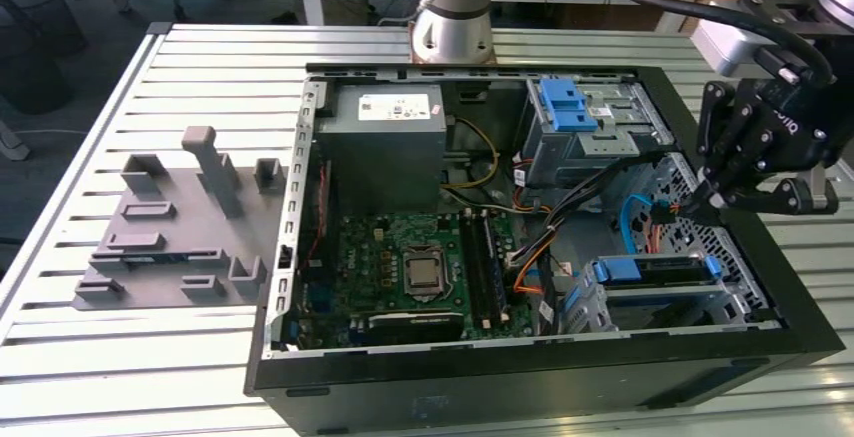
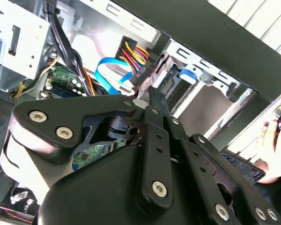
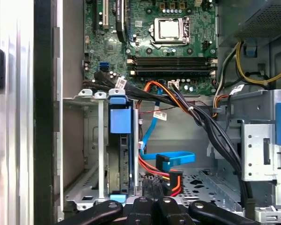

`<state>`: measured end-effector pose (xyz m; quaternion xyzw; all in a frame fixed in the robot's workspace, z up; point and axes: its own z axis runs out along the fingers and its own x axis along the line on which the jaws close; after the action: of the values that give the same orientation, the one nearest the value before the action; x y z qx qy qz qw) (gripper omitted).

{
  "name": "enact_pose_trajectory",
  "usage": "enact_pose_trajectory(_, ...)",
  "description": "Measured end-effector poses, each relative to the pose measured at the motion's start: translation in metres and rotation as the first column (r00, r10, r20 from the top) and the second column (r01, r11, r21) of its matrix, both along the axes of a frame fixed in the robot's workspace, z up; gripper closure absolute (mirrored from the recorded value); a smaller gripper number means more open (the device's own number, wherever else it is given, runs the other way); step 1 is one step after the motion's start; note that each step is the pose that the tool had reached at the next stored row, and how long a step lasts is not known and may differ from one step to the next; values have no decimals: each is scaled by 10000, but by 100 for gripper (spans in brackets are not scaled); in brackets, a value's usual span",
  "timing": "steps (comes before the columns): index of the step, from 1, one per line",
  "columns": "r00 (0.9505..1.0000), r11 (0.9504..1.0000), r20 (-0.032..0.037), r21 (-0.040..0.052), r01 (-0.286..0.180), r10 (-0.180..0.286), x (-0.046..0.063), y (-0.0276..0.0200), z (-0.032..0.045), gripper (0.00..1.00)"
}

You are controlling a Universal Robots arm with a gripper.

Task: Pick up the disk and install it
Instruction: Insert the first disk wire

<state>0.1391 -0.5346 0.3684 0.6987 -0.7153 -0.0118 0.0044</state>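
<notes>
Gripper (image 1: 703,200) over open computer case (image 1: 534,377), exterior view's right side, claw pinched narrow beside cable connector (image 3: 174,180). Disk (image 3: 120,154) seated upright in drive cage (image 3: 91,154).

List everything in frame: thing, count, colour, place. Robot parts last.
computer case: 1, black, open, on the slatted table
table: 1, light grey slats, under the case
motherboard: 1, green, on the case floor
power supply box: 1, grey with white sticker, far end of the case
upper drive cage: 1, grey metal with blue latch, toward the exterior view's right
disk: 1, grey with blue carrier, seated in the lower bay near the case's front corner
cables: several, black, orange, red, yellow, one flat blue, between board and bays
fixture block: 1, grey, with upright posts, on the table at the exterior view's left
person's hand: 1, beside the case in the second wrist view
robot arm: 1, grey, behind the case
tool: 1, black, over the cables beside the bay
</notes>
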Motion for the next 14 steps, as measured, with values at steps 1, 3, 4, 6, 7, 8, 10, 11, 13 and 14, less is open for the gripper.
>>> enact_pose_trajectory(1, 10000, 10000, 0, -5, 10, -10, 1, 23, 0, 89)
enact_pose_trajectory(3, 10000, 10000, 0, -12, 32, -32, 3, 71, 1, 89)
enact_pose_trajectory(4, 10000, 10000, 0, -13, 44, -44, 5, 92, 1, 89)
enact_pose_trajectory(6, 10000, 10000, 0, -15, 73, -73, 11, 127, 0, 89)
enact_pose_trajectory(7, 9999, 9999, 0, -15, 131, -131, 15, 133, -1, 89)
enact_pose_trajectory(8, 9998, 9998, 0, -19, 216, -216, 17, 134, -3, 89)
enact_pose_trajectory(10, 9994, 9994, 2, -74, 344, -344, 20, 138, -7, 89)
enact_pose_trajectory(11, 9993, 9992, 4, -126, 369, -369, 21, 138, -12, 89)
enact_pose_trajectory(13, 9992, 9988, 11, -288, 403, -403, 27, 139, -19, 89)
enact_pose_trajectory(14, 9991, 9984, 15, -377, 418, -418, 31, 140, -23, 89)
